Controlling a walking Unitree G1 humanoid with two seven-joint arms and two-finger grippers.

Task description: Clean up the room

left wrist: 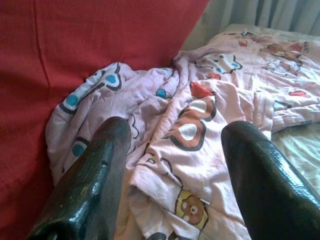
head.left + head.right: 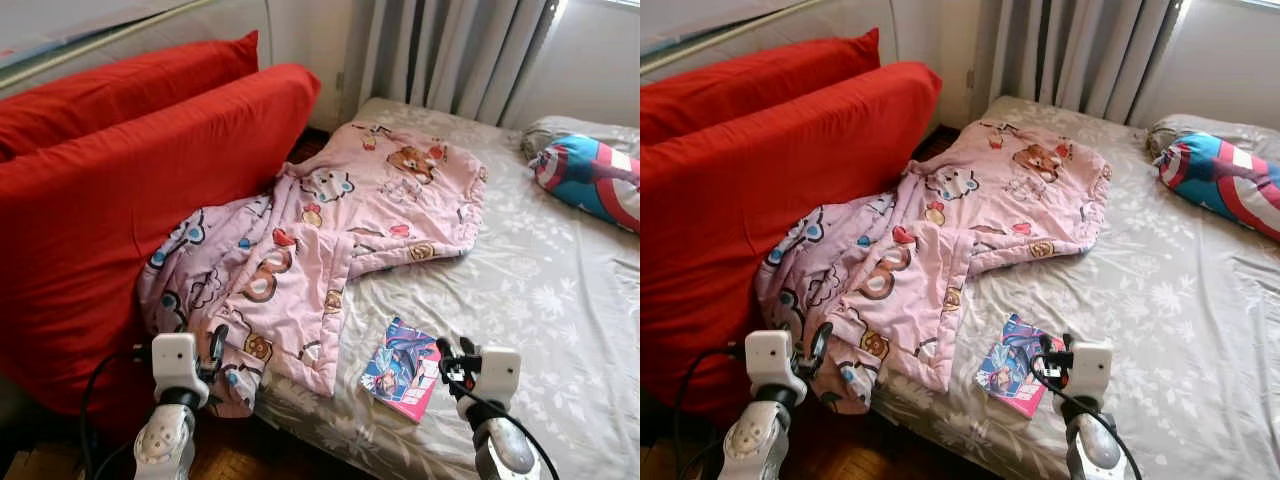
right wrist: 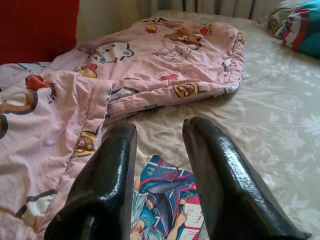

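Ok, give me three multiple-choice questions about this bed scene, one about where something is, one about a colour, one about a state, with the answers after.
1. Where does the comic book lie?
A. on the bare sheet near the bed's edge
B. on top of the red cushions
C. on the floor

2. What colour is the blanket?
A. green
B. pink with cartoon prints
C. plain white

3. How is the left gripper?
A. shut on the blanket
B. shut on the book
C. open, holding nothing

Answers:
1 A: it rests on the grey sheet, just ahead of the right gripper.
2 B: pink fabric with bears and hearts.
3 C: its jaws stand apart with the blanket seen between them.
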